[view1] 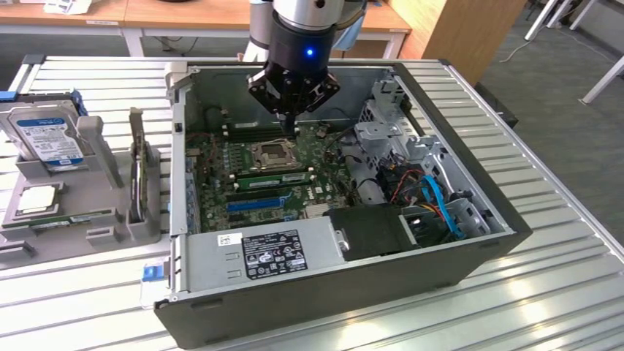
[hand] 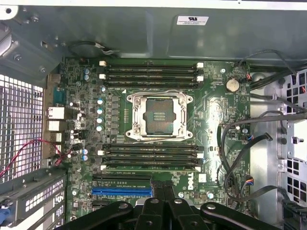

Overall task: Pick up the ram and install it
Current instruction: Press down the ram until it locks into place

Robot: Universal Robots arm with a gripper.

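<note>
Pressed together with nothing pinched between them, the black fingers of the lone gripper (hand: 163, 194) (view1: 289, 121) hang over the motherboard (hand: 216, 110) inside one open computer case (view1: 468, 183). Below them sits a single empty processor socket (hand: 157, 116) (view1: 273, 153), flanked by two banks of four memory slots: the far bank (hand: 151, 74) and the near bank (hand: 151, 155). The ram (view1: 275, 176) (hand: 151, 168), a thin green stick, appears seated in the near bank, on the side toward the one blue expansion slot (hand: 122, 190), apart from the fingers. On the exterior view's left, outside the case, a grey holder (view1: 98, 238) carries one blue-labelled hard drive (view1: 44, 135), one square silver processor chip (view1: 37, 199) and what looks like another thin green strip (view1: 61, 218).
</note>
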